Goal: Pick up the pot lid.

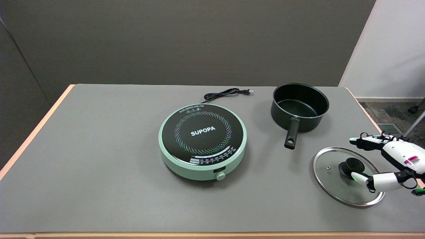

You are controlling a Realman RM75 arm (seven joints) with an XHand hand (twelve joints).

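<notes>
Grey table point(99, 172), dark wall behind. Glass lid point(332, 179) lay flat near side of pot point(299, 105), knob point(352, 167) up. Right hand point(386, 162) just right of knob, fingers spread, holding nothing; one fingertip point(357, 177) beside knob. Contact unclear. Reach ran leftward.

A round glass pot lid point(335, 186) on the table

It is laid flat near the right edge, knob up. A shiny metal rim is seen around it, with a black knob in the middle.
</notes>
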